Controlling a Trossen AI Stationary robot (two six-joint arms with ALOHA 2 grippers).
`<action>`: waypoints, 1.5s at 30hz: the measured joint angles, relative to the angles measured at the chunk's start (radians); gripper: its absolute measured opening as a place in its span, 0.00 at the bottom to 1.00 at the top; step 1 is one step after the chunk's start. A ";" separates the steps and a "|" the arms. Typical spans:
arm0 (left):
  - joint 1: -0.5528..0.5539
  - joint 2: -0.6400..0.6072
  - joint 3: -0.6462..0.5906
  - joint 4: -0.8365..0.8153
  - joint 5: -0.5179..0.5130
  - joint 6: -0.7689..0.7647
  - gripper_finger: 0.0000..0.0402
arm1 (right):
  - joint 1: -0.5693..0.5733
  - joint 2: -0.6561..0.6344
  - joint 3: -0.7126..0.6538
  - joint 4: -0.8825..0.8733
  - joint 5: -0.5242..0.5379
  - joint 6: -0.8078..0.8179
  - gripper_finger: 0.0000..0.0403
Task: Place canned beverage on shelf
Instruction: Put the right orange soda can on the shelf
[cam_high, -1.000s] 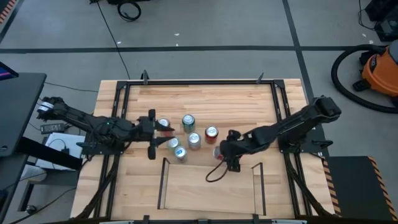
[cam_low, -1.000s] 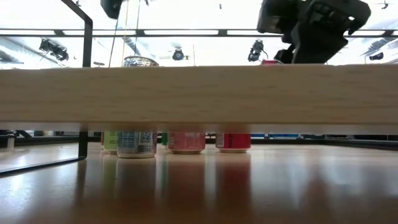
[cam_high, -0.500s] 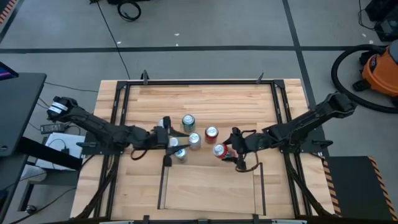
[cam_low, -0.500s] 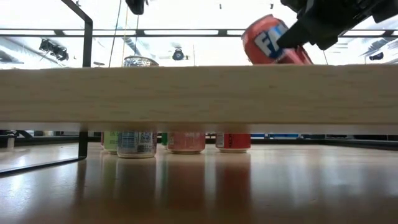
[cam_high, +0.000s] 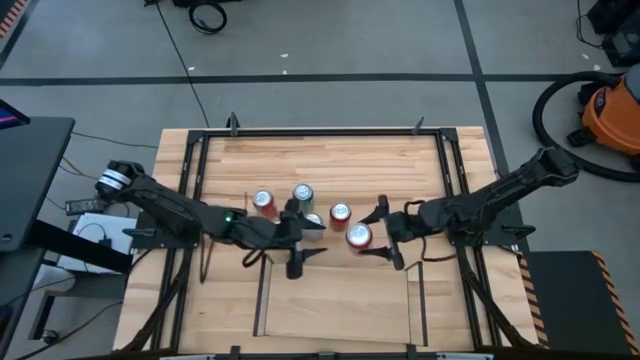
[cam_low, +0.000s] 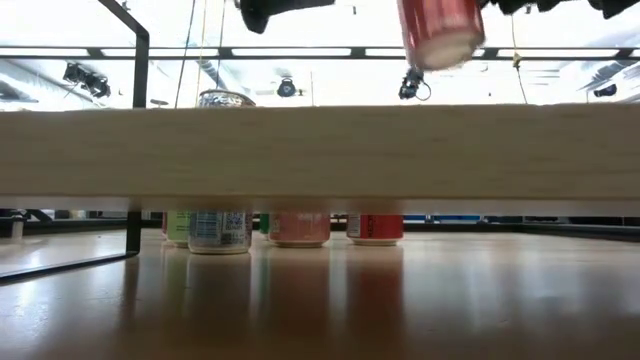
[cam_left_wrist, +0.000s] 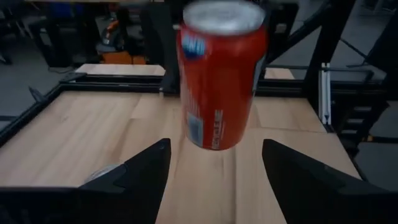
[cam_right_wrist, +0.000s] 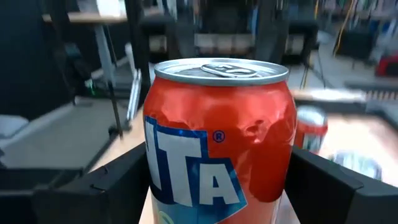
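A red beverage can (cam_high: 358, 237) stands upright in the air, above the far edge of the shelf (cam_high: 335, 300), a light-wood board with thin black rails. In the low view the can (cam_low: 440, 30) hangs clear above the board (cam_low: 320, 155). My right gripper (cam_high: 375, 237) is shut on the can, which fills the right wrist view (cam_right_wrist: 217, 137). My left gripper (cam_high: 303, 240) is open and empty, just left of the can, facing it. The can shows beyond its fingers in the left wrist view (cam_left_wrist: 221, 74). My right gripper pinches the can's side wall (cam_right_wrist: 152, 180) between its two fingers (cam_right_wrist: 112, 186), one on each side of the body. The fingers lie level and come from the table's right side. The can is upright, top up, lifted clear of the shelf and table.
Several other cans stand on the table beyond the shelf: an orange-red one (cam_high: 264, 201), a green one (cam_high: 303, 194), a silver one (cam_high: 313, 222) and a red one (cam_high: 340, 213). The shelf's rails (cam_high: 265, 295) run along its left and right sides.
My right gripper has tipped from pointing down to lying level and has risen. The red can has gone from tilted to upright and is higher above the shelf. My left gripper has moved toward the table's right and near edges, past the standing cans, to just beside the held can.
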 joint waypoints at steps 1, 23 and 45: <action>0.000 0.020 0.013 0.006 0.000 -0.010 0.66 | 0.005 -0.003 0.000 0.023 0.001 -0.020 0.80; 0.027 0.223 0.082 0.223 0.153 0.007 0.96 | 0.033 0.146 0.000 0.448 -0.098 -0.221 0.80; 0.026 0.238 0.082 0.334 0.164 0.125 0.76 | 0.026 0.165 0.001 0.450 -0.083 -0.213 0.80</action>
